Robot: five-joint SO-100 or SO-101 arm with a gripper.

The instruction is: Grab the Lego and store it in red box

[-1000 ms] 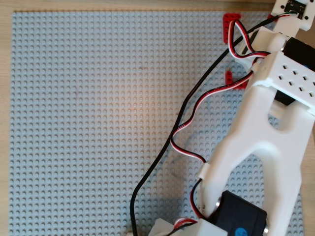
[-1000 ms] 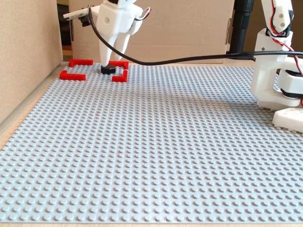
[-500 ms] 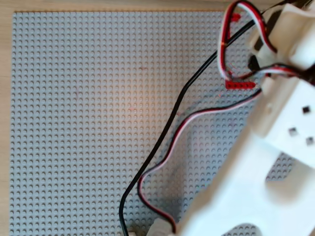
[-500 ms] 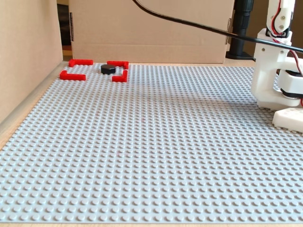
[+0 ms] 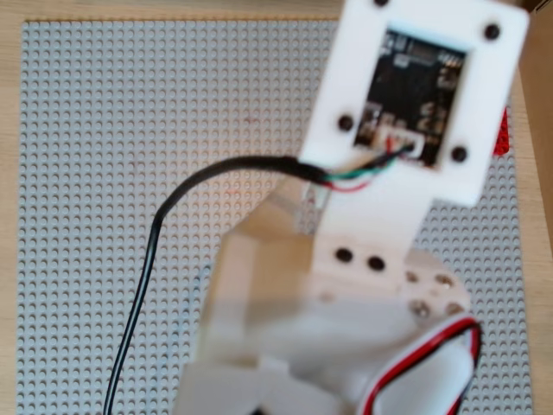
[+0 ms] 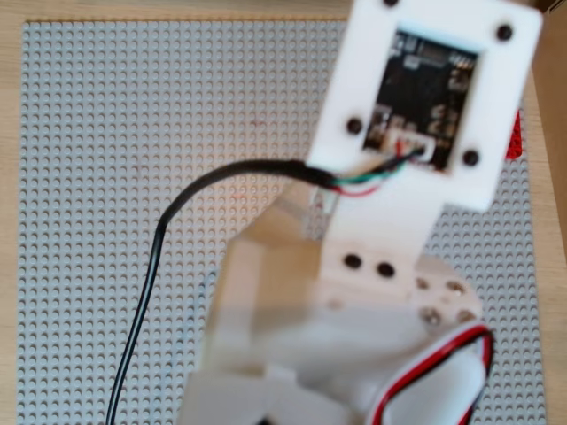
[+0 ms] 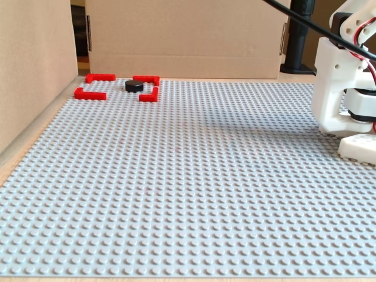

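In the fixed view the Lego (image 7: 134,86), a small glossy black piece, lies on the baseplate inside the red box (image 7: 90,94), close to its far right corner piece (image 7: 147,79). Nothing touches it. In both overhead views the arm's white camera mount (image 5: 419,95) (image 6: 430,97) covers the upper right of the frame and hides the black piece. Only a red sliver of the box (image 5: 499,137) (image 6: 512,140) shows at the right edge. The gripper's fingers show in no view: they are out of the fixed view and under the mount from above.
The grey studded baseplate (image 7: 188,176) covers the table. Cardboard walls stand at the left (image 7: 29,59) and at the back (image 7: 188,35). The arm's white base (image 7: 343,100) sits at the right edge, with a black cable (image 7: 294,16) crossing the top corner.
One second ago the gripper stood over the black piece in the red outline. It has since lifted out of the fixed view, the cable rising with it. The black piece stays put.
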